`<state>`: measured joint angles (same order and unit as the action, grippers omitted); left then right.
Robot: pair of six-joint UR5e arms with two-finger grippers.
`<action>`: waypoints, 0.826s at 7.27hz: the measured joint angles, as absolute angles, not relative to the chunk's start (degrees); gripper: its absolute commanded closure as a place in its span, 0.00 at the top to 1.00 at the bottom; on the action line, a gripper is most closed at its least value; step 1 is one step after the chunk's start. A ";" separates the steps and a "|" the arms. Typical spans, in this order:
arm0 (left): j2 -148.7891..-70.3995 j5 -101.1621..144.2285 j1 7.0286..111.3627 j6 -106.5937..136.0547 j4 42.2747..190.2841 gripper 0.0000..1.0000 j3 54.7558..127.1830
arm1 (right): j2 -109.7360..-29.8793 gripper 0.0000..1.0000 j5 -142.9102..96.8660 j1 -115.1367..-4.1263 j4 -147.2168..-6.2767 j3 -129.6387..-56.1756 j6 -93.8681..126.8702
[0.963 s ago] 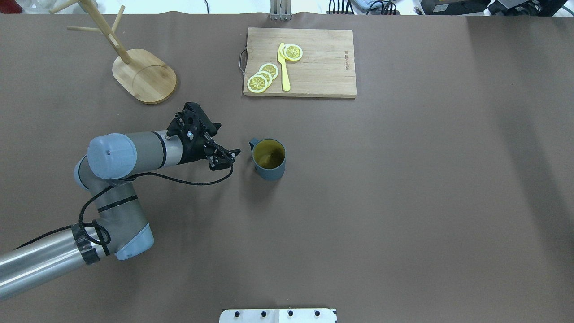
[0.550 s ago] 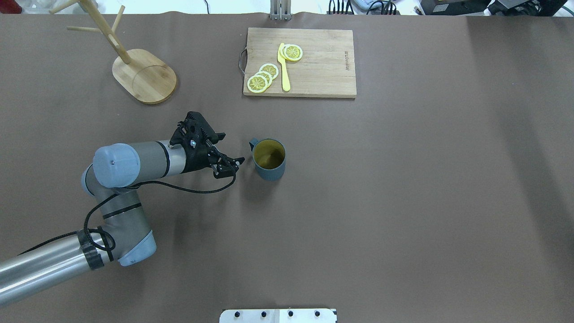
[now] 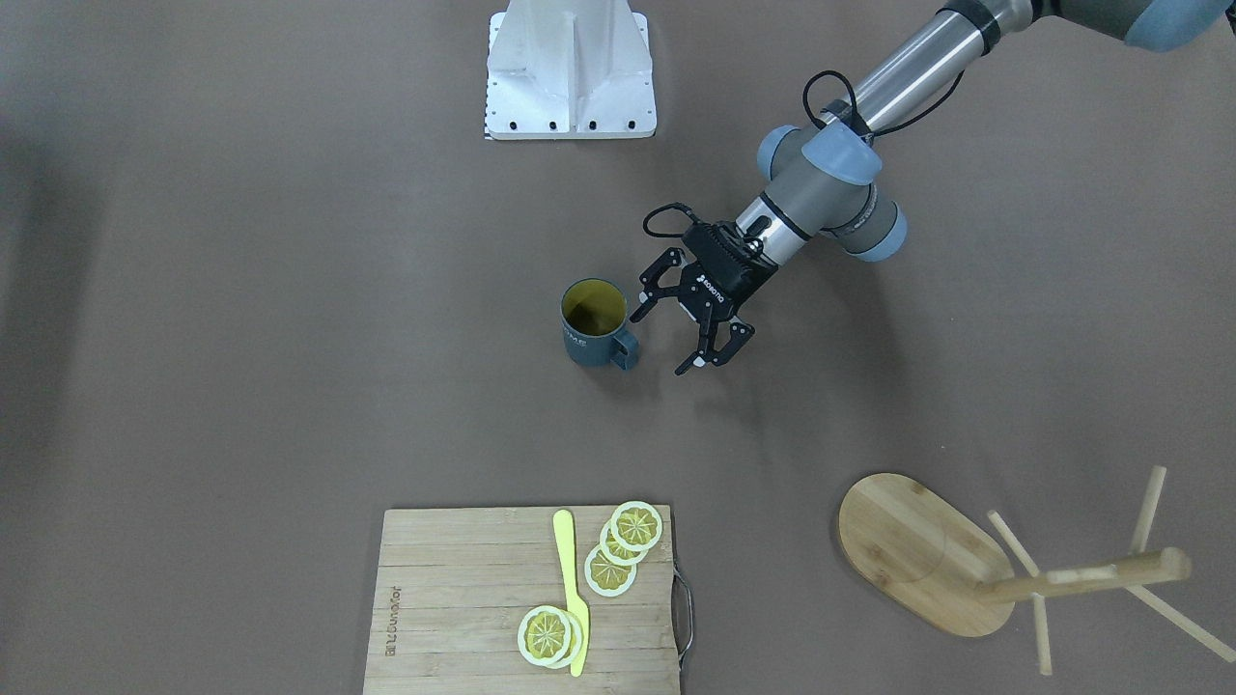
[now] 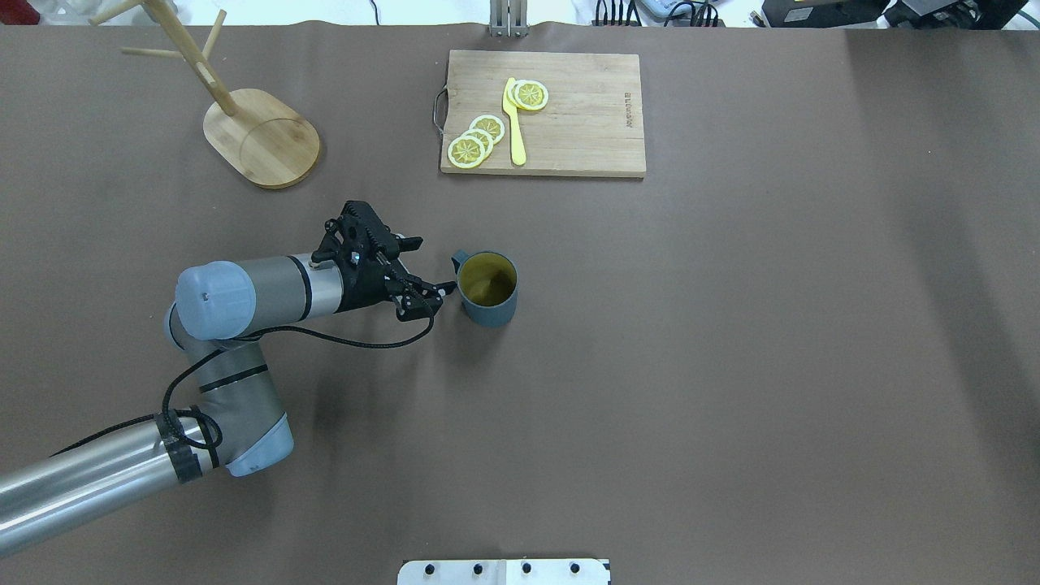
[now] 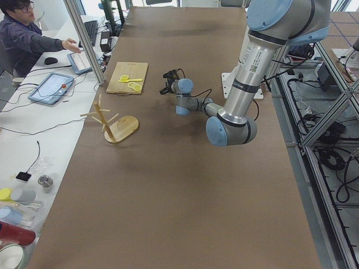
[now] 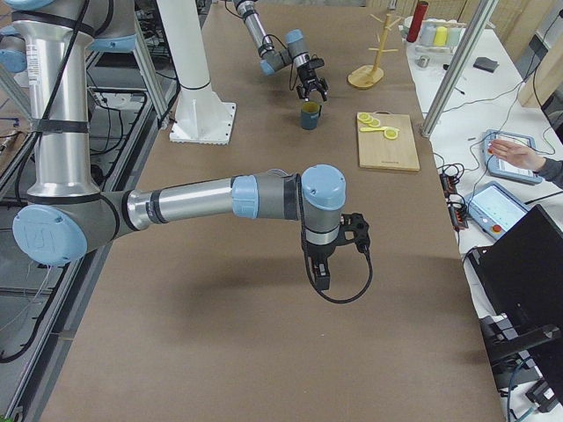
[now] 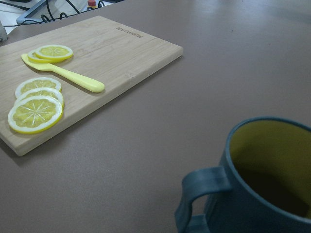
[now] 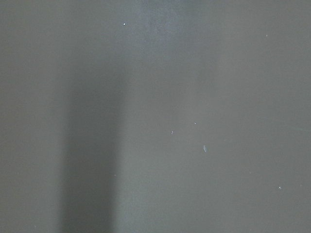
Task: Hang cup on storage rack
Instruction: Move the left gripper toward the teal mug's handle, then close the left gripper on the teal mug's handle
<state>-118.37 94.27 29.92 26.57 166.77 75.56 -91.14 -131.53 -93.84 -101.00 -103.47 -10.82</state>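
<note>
The dark teal cup (image 4: pixel 487 290) stands upright on the brown table, its inside yellowish and its handle (image 4: pixel 458 260) toward my left arm. My left gripper (image 4: pixel 434 264) is open and level with the cup, its fingertips a short way from the handle and touching nothing. The front-facing view shows the same: the cup (image 3: pixel 593 323) and the open left gripper (image 3: pixel 660 343) beside its handle. The left wrist view has the cup (image 7: pixel 265 187) close at lower right. The storage rack (image 4: pixel 268 142) stands at far left, its pegs bare. My right gripper (image 6: pixel 320 274) hangs over bare table; I cannot tell its state.
A wooden cutting board (image 4: pixel 585 138) with lemon slices (image 4: pixel 477 140) and a yellow knife (image 4: pixel 514 122) lies at the far middle. The white robot base plate (image 3: pixel 570 68) is at the near edge. A seated person (image 5: pixel 25 33) works at a side desk.
My left gripper has moved right, closer to the cup's handle, still open. The cup has not moved.
</note>
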 measured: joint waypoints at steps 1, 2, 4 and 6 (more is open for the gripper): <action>-118.42 94.19 29.93 26.55 167.20 0.79 75.03 | -91.16 1.00 -131.56 -93.84 -101.02 -103.46 -10.82; -118.52 94.13 29.89 26.55 167.45 0.73 74.35 | -91.19 1.00 -131.57 -93.83 -101.01 -103.45 -10.81; -118.78 94.06 29.79 26.54 167.59 0.70 73.24 | -91.22 1.00 -131.57 -93.85 -101.01 -103.42 -10.81; -119.68 94.04 29.72 26.69 167.59 0.63 72.52 | -91.23 1.00 -131.57 -93.87 -101.01 -103.37 -10.81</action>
